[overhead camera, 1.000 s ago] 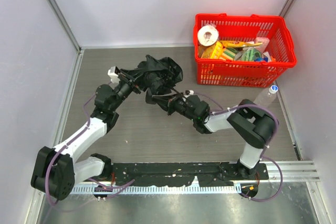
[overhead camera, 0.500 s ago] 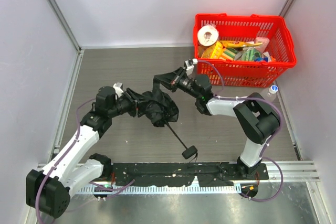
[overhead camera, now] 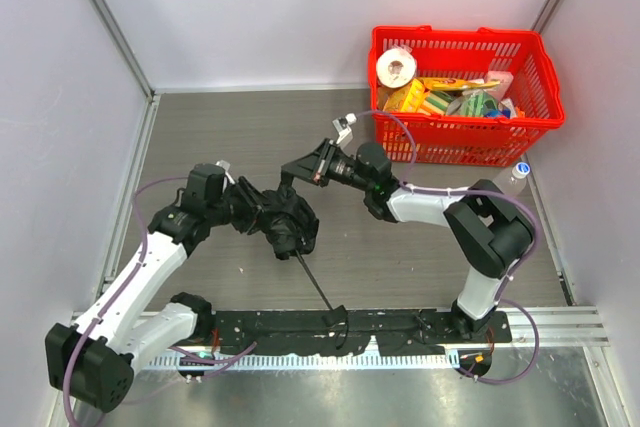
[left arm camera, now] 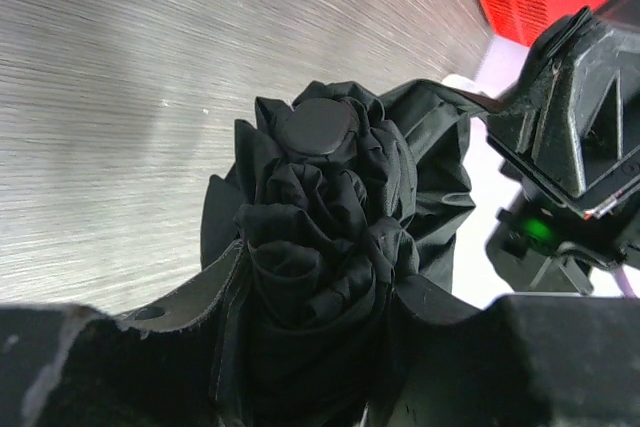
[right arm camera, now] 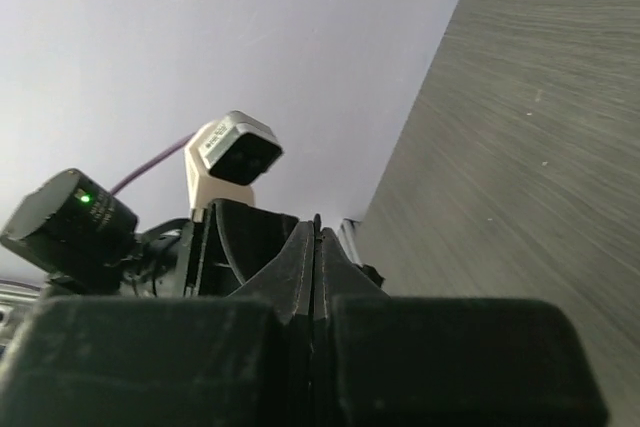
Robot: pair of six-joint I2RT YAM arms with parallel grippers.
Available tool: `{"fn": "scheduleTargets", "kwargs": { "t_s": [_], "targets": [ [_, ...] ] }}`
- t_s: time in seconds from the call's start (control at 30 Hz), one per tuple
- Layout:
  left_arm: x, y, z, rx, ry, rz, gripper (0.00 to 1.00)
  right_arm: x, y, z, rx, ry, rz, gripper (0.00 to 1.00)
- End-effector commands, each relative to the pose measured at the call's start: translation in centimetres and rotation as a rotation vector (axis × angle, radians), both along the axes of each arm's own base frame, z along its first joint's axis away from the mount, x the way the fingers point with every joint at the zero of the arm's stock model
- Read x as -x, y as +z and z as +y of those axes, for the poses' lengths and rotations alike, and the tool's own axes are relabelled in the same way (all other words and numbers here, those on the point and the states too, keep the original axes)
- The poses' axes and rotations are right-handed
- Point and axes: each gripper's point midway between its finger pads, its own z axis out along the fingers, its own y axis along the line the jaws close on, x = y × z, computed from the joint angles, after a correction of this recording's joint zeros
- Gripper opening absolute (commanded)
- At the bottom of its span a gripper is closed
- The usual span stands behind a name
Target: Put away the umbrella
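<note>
The black umbrella (overhead camera: 287, 223) is a bunched fabric bundle held above the table's middle. Its thin shaft (overhead camera: 315, 282) slants toward the near edge, with the handle (overhead camera: 338, 315) over the front rail. My left gripper (overhead camera: 262, 215) is shut on the bundle; in the left wrist view the fabric (left arm camera: 320, 197) fills the gap between the fingers (left arm camera: 190, 297). My right gripper (overhead camera: 292, 167) is just behind the bundle, jaws shut. A thin fabric flap (left arm camera: 455, 92) runs from the umbrella to its tip, and a thin black sliver shows between its jaws in the right wrist view (right arm camera: 317, 232).
A red basket (overhead camera: 465, 142) full of groceries stands at the back right. A clear plastic bottle (overhead camera: 510, 182) lies by its near right corner. Grey walls close in the left, back and right sides. A metal rail (overhead camera: 560, 322) runs along the near edge.
The left gripper has drawn the umbrella bundle toward the near left; the shaft and handle now reach the front rail. The right gripper has moved up and left to just behind the bundle.
</note>
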Motion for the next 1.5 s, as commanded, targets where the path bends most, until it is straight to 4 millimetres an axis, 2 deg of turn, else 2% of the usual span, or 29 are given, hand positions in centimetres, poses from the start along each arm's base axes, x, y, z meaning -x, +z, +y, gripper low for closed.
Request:
{"fn": "scheduleTargets", "kwargs": {
  "t_s": [0.0,0.07,0.13,0.17,0.2,0.23,0.3,0.47,0.63,0.87,0.93,1.13,1.17,1.2,1.23,1.27,1.4,1.47],
  "targets": [
    [0.8,-3.4,4.4,-0.264,0.114,0.079,0.0,-1.6,5.2,-2.3,-0.046,-0.175,-0.25,0.01],
    [0.5,-4.3,5.2,-0.309,0.146,0.091,0.0,-1.4,5.2,-2.6,-0.03,-0.212,-0.293,0.01],
    [0.4,-5.6,6.6,-0.396,0.185,0.134,0.0,-0.4,5.6,-2.3,-0.001,-0.229,-0.373,0.01],
    [-0.1,-6.1,7.5,-0.444,0.221,0.132,0.0,0.4,6.2,-2.0,0.017,-0.231,-0.436,0.01],
    [-0.6,-6.7,8.0,-0.482,0.244,0.135,0.0,0.4,6.1,-1.7,0.045,-0.246,-0.444,0.01],
    [-0.9,-7.4,8.3,-0.506,0.265,0.141,0.0,1.2,6.5,-1.1,0.064,-0.235,-0.502,0.01],
    [-1.7,-9.2,8.6,-0.55,0.289,0.183,0.0,1.5,6.9,-1.0,0.092,-0.263,-0.553,0.01],
    [-3.4,-13.6,8.7,-0.633,0.303,0.269,0.0,1.7,8.3,-1.7,0.065,-0.304,-0.61,0.01],
    [-3.1,-17.3,8.9,-0.682,0.299,0.345,0.0,2.5,10.7,-2.1,0.011,-0.308,-0.653,0.01],
    [-2.6,-19.7,10.5,-0.77,0.316,0.37,0.0,3.5,15.1,-3.6,-0.004,-0.334,-0.719,0.01],
    [-2.4,-20.2,10.5,-0.784,0.301,0.377,0.0,2.4,13.8,-3.5,0.094,-0.352,-0.703,0.01],
    [-2.1,-19.5,10.2,-0.781,0.303,0.38,0.0,-3.2,0.7,-5.1,0.549,-0.461,-0.598,0.01],
    [-2.0,-19.5,10.0,-0.774,0.3,0.387,0.0,-3.5,-0.5,-5.4,0.594,-0.468,-0.592,0.01],
    [-1.9,-19.6,9.9,-0.771,0.293,0.396,0.0,-4.5,-2.9,-6.2,0.69,-0.496,-0.578,0.01],
    [-1.7,-19.7,9.9,-0.77,0.291,0.408,0.0,-4.8,-3.9,-6.5,0.741,-0.499,-0.583,0.01],
    [-1.6,-19.9,9.8,-0.769,0.289,0.422,0.0,-5.4,-6.1,-7.0,0.838,-0.49,-0.58,0.01],
    [-0.7,-21.3,9.9,-0.796,0.281,0.5,0.0,-5.6,-10.3,-7.3,0.983,-0.416,-0.552,0.01],
    [-0.4,-21.6,9.8,-0.801,0.276,0.53,0.0,-5.4,-11.5,-7.4,1.006,-0.397,-0.532,0.06]
  ]
}}
